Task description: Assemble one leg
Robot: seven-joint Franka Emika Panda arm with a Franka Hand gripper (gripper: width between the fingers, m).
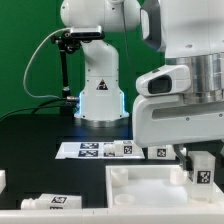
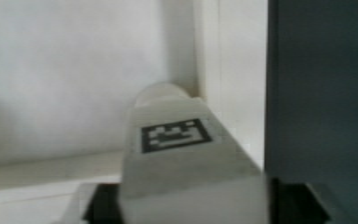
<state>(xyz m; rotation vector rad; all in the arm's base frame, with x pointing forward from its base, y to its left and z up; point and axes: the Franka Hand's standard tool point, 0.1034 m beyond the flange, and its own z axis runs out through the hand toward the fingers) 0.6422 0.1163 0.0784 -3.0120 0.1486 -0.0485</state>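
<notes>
**Exterior view.** The gripper (image 1: 200, 162) stood at the exterior view's right, above the near right corner of the large white panel (image 1: 150, 188). The leg (image 1: 202, 178) hung upright beneath it, tag facing the camera. Whether its lower end touched the panel could not be told. A second leg (image 1: 55, 202) lay on the table (image 1: 40, 140) at the exterior view's left. Further legs (image 1: 125, 150) lay beside the marker board (image 1: 85, 150).

**Wrist view.** The dark fingers (image 2: 105, 205) were clamped, wide apart, on the leg, one on each side. Its free end pointed at the panel, close to a raised edge.

**Progress.** Pick-up appeared complete. Seating and fastening the leg in the panel remained, and no leg was visibly mounted.
</notes>
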